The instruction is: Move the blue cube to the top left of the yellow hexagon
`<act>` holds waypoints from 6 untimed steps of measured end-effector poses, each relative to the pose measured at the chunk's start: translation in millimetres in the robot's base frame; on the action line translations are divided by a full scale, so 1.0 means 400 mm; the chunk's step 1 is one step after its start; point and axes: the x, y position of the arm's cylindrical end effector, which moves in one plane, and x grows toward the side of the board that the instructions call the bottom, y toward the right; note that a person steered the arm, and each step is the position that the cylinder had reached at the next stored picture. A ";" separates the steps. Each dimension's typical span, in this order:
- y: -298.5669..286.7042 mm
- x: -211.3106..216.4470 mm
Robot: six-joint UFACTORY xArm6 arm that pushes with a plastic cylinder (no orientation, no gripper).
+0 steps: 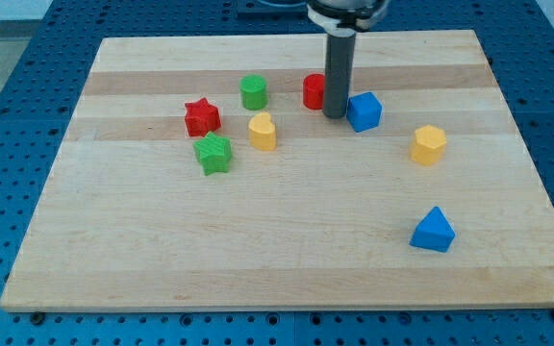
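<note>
Standing upright on the wooden board (287, 259), the dark rod comes down from the far edge, and my tip (334, 116) rests on the surface between two blocks. The red cylinder (313, 91) is just to the left of the rod and partly hidden behind it. The blue cube (364, 111) is just to the right of my tip, very close to it; I cannot tell if they touch. The rod has no fingers, so nothing opens or closes, and it grips nothing.

The yellow hexagon (429, 144) lies to the right of the blue cube and a little nearer, apart from it. So the cube sits at the far left side of the hexagon, with a clear gap between them.

On the left half of the board is a loose group of four blocks. The green cylinder (253, 92) is the farthest one. The red star (201, 117) is at the left of the group. The green star (214, 153) is nearer, just below the red star. A yellow block (263, 131) with a rounded shape stands between the green cylinder and the green star, a little to the right.

A blue triangular block (434, 231) lies alone at the near right, well apart from all the others.
</note>
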 end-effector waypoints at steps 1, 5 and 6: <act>0.060 0.000; 0.084 -0.007; -0.059 -0.007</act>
